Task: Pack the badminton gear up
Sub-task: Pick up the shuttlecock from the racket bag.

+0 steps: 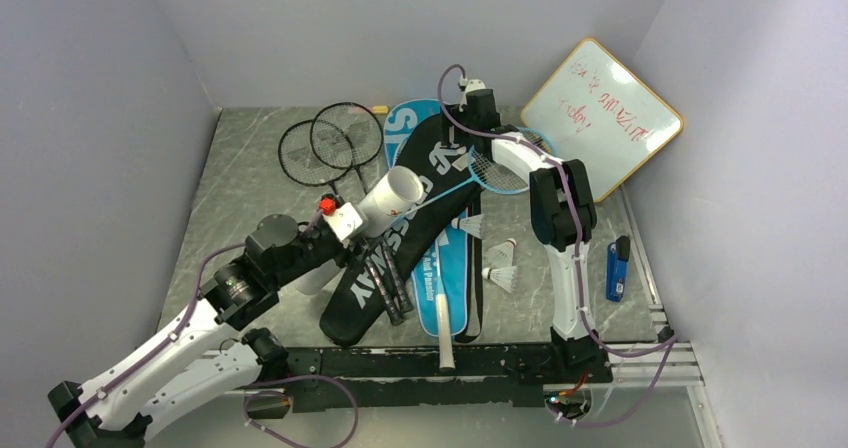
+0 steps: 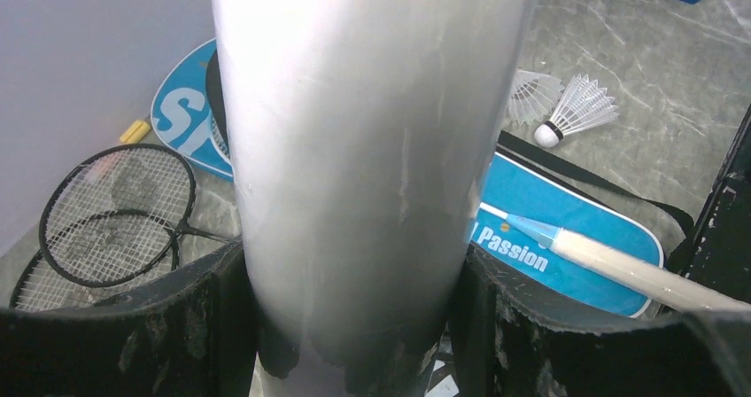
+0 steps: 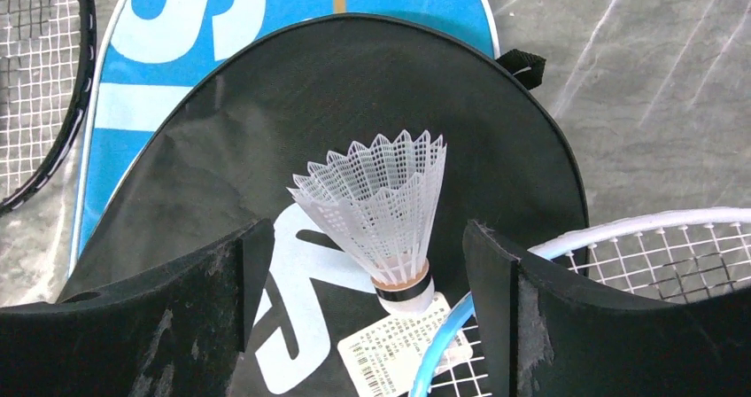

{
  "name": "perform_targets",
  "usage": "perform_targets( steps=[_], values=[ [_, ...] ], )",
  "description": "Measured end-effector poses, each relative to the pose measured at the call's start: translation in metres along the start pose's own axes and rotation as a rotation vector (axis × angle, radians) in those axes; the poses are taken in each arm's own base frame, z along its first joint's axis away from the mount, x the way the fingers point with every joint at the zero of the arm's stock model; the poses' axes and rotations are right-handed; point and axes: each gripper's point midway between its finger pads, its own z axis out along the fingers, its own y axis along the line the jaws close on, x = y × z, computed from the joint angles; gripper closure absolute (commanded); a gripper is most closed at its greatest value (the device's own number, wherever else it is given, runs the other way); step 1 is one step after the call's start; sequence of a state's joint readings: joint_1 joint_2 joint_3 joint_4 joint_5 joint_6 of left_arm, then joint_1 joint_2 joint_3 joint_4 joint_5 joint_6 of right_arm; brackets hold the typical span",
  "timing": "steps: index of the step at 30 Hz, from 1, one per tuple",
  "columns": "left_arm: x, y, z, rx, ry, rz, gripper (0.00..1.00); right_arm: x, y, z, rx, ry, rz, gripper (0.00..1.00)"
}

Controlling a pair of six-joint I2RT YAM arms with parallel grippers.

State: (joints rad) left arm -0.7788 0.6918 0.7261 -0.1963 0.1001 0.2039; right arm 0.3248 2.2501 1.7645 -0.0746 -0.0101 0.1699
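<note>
Early going here, and nothing looks packed yet. The left claw [image 2: 354,326] is clamped round the white cardboard tube [image 2: 354,131], held tilted mid-frame in the top view. The right claw [image 3: 363,237] gapes wide, straddling one white net-skirted shuttlecock [image 3: 381,202] on the black racket cover [image 3: 221,149] and gripping nothing. The count: four shuttlecocks, two of them loose centre-right on the grey counter [image 1: 250,188]; two black rackets [image 1: 320,148] upper left; one light-blue racket [image 1: 500,173]; one blue racket cover [image 1: 447,268]. Every racket lies outside its cover.
</note>
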Motion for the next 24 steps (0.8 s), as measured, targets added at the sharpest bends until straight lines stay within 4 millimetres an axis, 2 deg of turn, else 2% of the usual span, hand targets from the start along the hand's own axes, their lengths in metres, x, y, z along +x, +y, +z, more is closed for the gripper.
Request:
perform_targets(
  steps=[4, 11, 15, 20, 24],
  values=[
    [0.002, -0.001, 0.002, 0.007, 0.004, 0.002, 0.95, 0.000, -0.001, 0.000, 0.000, 0.000, -0.027, 0.16],
    [0.006, -0.002, 0.005, 0.010, 0.022, 0.002, 0.95, 0.010, -0.004, 0.006, 0.004, 0.022, -0.048, 0.26],
    [0.006, -0.001, 0.005, 0.010, 0.021, 0.006, 0.95, 0.022, -0.006, 0.012, 0.004, 0.045, -0.054, 0.33],
    [0.007, -0.002, 0.006, 0.017, 0.023, 0.015, 0.95, 0.028, -0.004, 0.015, -0.010, 0.060, -0.053, 0.36],
    [0.009, -0.004, 0.008, 0.028, 0.031, 0.015, 0.95, 0.036, -0.004, 0.016, -0.016, 0.064, -0.046, 0.48]
  ],
)
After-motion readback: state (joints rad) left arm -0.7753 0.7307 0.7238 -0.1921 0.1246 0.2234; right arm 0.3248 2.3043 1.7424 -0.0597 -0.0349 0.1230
